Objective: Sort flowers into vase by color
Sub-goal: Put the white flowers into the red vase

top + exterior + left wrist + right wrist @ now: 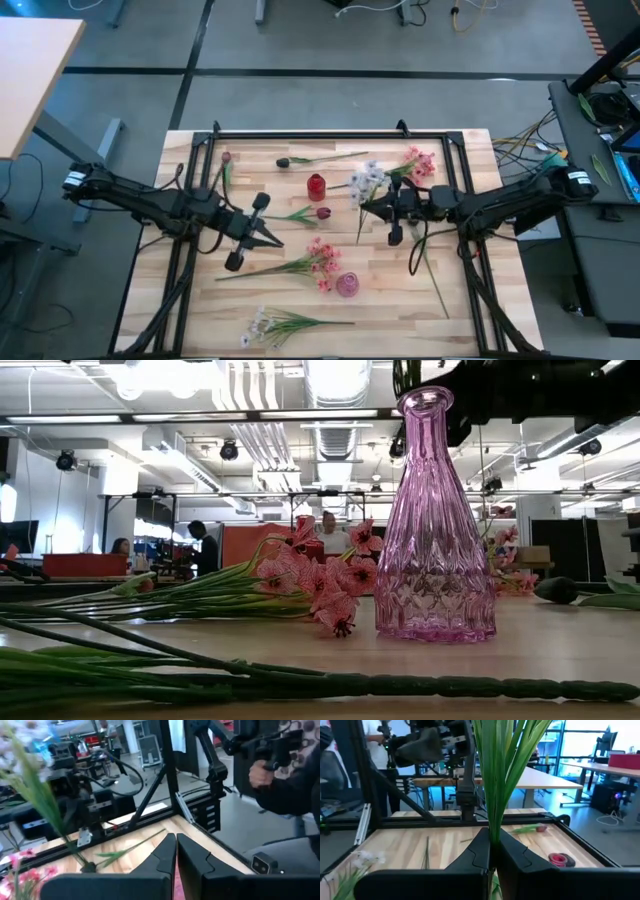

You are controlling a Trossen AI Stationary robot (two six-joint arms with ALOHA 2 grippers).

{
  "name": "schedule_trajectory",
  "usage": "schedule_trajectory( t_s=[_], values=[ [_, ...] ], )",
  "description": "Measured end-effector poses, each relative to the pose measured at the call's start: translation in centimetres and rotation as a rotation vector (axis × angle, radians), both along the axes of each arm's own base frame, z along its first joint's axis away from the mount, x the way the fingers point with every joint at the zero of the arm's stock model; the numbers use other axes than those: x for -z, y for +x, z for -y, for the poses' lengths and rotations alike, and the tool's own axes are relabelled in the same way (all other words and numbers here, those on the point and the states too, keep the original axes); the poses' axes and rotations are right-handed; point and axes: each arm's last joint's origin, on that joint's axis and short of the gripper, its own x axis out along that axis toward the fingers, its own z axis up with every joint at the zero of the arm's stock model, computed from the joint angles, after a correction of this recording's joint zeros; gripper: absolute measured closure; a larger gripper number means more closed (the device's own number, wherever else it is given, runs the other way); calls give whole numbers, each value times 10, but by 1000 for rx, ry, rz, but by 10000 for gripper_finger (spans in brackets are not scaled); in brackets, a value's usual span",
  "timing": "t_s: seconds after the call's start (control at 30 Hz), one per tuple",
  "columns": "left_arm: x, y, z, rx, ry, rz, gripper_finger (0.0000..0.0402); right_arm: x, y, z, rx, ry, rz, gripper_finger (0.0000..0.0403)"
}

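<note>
**Right arm grips the white spray**

Your right end effector [372,208] is pinching the green stem of a white-blossomed artificial flower spray [366,181] (blossoms near the red glass vase [316,186]). Your left end effector [274,242] is pressed together, empty, beside pink flowers [320,258] on the wooden tabletop [400,300].

a pale wooden table [200,300] with a black frame around it carries loose flowers. a pink cluster [318,258] lies beside the pink glass vase [347,285], a white spray [262,324] near the front edge. a red vase [316,186] stands mid-table, red buds [322,213] near it, another pink cluster [420,163] at the back.
</note>
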Motion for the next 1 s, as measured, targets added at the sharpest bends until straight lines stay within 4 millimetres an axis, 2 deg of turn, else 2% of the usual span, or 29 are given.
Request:
schedule_trajectory(
  t_s=[0.2,0.43,0.73,0.87,1.0],
  values=[
    [13,17,0,-36,-17,-50,402,-9,1,1,9,-70,111,393],
    [20,24,-5,-276,-150,-115,402,-14,3,7,45,-107,202,393],
    [29,30,-4,-294,-245,-177,402,-13,8,10,67,-141,254,394],
    [32,32,-3,-300,-262,-195,402,-15,7,16,139,-125,271,394],
    [33,32,-3,-302,-263,-204,402,-29,10,25,200,-118,322,394]
  ],
)
